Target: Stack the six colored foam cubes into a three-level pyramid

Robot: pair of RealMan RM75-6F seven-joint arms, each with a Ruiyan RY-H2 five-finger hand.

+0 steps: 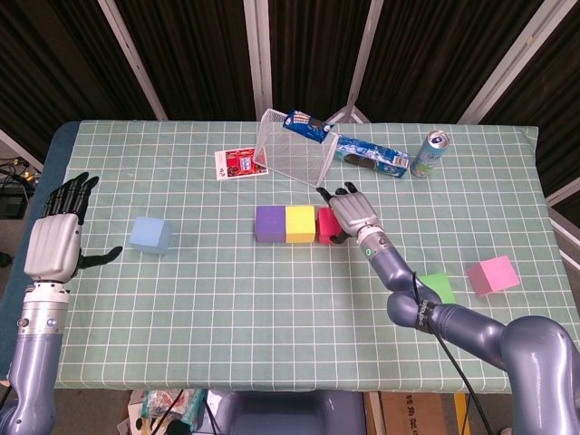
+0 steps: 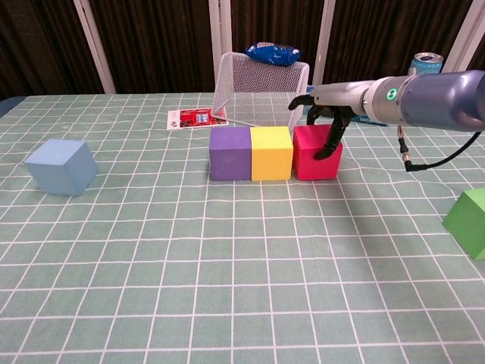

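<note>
1. Centrally on the green checked table [image 1: 272, 299], three foam cubes sit in a row: purple cube [image 2: 229, 152], yellow cube [image 2: 271, 152], then red cube [image 2: 315, 152], with the red just beside the yellow.
2. The right hand [image 2: 322, 114] grips the red cube from above, fingers [image 2: 327, 144] curled down its front.
3. The left hand [image 1: 56, 237] hovers at the table's left edge, fingers spread, holding nothing.
4. A blue cube [image 1: 149, 234] lies near it; green cube [image 1: 438, 287] and pink cube [image 1: 492, 275] lie far right.

Bright even overhead light, soft shadows, sharp.
</note>
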